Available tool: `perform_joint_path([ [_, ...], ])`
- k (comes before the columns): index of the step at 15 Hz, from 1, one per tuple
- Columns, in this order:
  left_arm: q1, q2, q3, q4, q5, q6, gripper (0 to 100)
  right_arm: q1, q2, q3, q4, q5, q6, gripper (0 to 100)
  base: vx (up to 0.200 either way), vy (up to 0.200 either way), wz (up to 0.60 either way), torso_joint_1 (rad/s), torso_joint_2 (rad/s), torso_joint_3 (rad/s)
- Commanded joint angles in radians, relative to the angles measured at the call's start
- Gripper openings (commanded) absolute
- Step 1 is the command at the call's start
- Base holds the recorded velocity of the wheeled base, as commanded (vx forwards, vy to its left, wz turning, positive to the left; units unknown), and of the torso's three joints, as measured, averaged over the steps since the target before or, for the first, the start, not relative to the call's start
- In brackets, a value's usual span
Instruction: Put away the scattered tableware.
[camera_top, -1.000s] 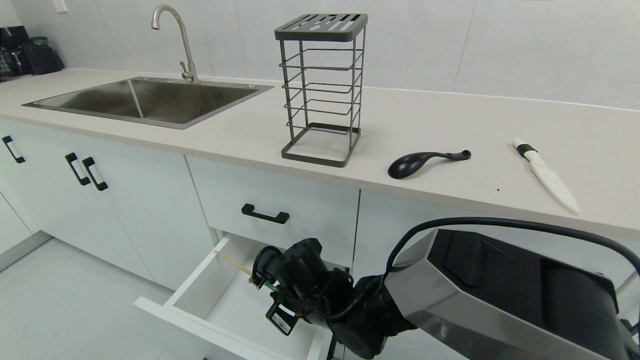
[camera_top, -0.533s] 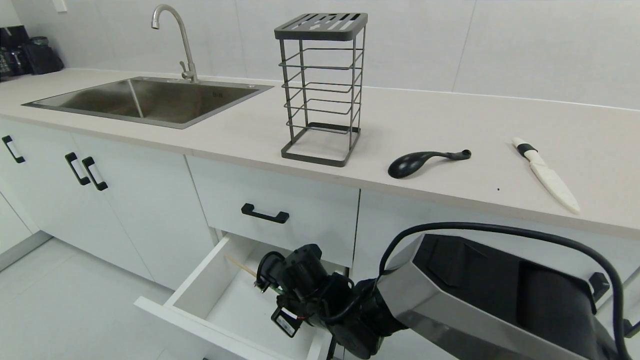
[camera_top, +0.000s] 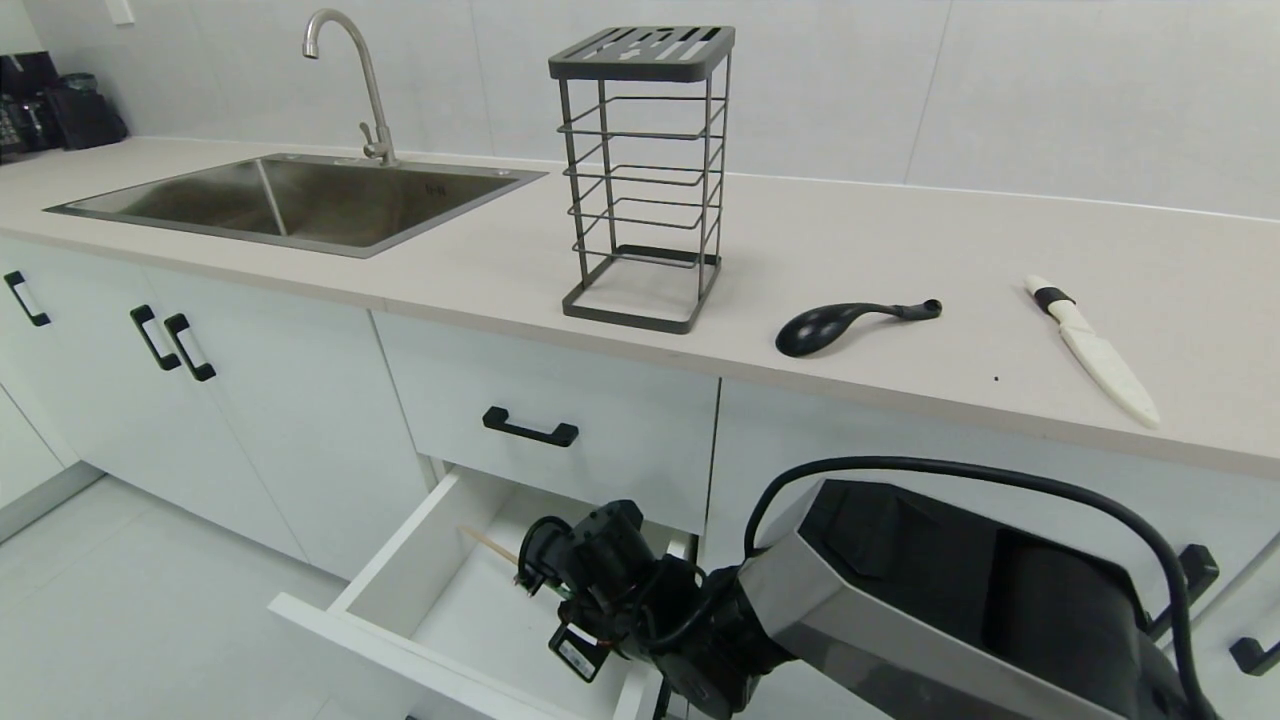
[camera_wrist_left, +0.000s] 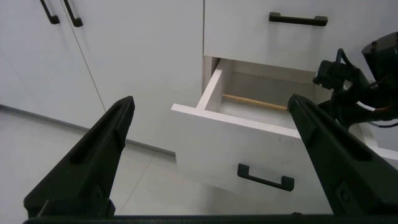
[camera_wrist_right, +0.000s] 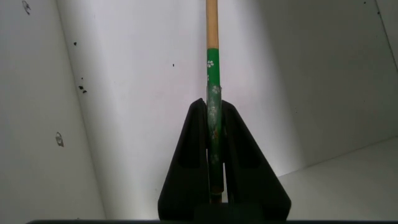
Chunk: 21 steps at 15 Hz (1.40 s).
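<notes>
Right end effector is clamped on the green painted end of a wooden chopstick, down inside the open drawer below the tabletop. In the head view the chopstick points toward the drawer's left wall, bare tip low over the white bottom; can't tell if it touches. Left end effector hangs out in front of the drawer, fingers wide apart, holding nothing.

Step in hand, as I judge it: lay the chopstick down in the drawer. To do it well, get the stick close to flat and low before letting go so it doesn't bounce or roll. Part the fingers only a little and pull straight back, clear of the drawer front. Keep the tip off the side wall.

Left on the tabletop: black spoon right of the wire rack, and white knife further right, well apart.

Surface is a pale, matte tabletop with a steel sink and faucet on the far left. White cabinets with black handles, grey tiled wall, light floor.
</notes>
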Motion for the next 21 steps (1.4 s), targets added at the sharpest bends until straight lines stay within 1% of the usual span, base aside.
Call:
perform_joint_path([
  [1,0.000,0.001,0.000,0.000,0.000,0.000,100,0.001,0.013,-0.004,0.000,0.004,-0.008,0,0.000,0.000,0.00,0.000,0.00,0.000],
  [3,0.000,0.001,0.000,0.000,0.000,0.000,100,0.005,0.016,-0.015,0.003,0.009,-0.012,0,0.000,0.000,0.00,0.000,0.00,0.000],
  [4,0.000,0.001,0.000,0.000,0.000,0.000,100,0.005,0.017,-0.017,0.004,0.010,-0.018,100,0.000,0.000,0.00,0.000,0.00,0.000],
  [7,0.000,0.001,0.000,0.000,0.000,0.000,100,0.009,0.005,-0.006,-0.002,0.009,-0.024,100,0.000,0.000,0.00,0.000,0.00,0.000],
  [10,0.000,0.001,0.000,0.000,0.000,0.000,100,0.031,-0.118,0.003,-0.007,0.002,-0.015,100,0.000,0.000,0.00,0.000,0.00,0.000],
  [12,0.000,0.001,0.000,0.000,0.000,0.000,100,0.052,-0.205,0.069,-0.037,0.001,-0.012,100,0.000,0.000,0.00,0.000,0.00,0.000],
  [15,0.000,0.001,0.000,0.000,0.000,0.000,100,0.054,-0.241,0.180,-0.120,-0.010,-0.012,100,0.000,0.000,0.00,0.000,0.00,0.000],
  [17,0.000,0.001,0.000,0.000,0.000,0.000,100,0.060,-0.277,0.190,-0.129,-0.010,-0.008,100,0.000,0.000,0.00,0.000,0.00,0.000],
  [19,0.000,0.001,0.000,0.000,0.000,0.000,100,0.092,-0.343,0.232,-0.134,-0.001,0.012,100,0.000,0.000,0.00,0.000,0.00,0.000],
  [20,0.000,0.001,0.000,0.000,0.000,0.000,100,0.103,-0.356,0.244,-0.135,0.004,0.003,100,0.000,0.000,0.00,0.000,0.00,0.000],
  [21,0.000,0.001,0.000,0.000,0.000,0.000,100,0.127,-0.392,0.301,-0.154,-0.001,-0.032,100,0.000,0.000,0.00,0.000,0.00,0.000],
])
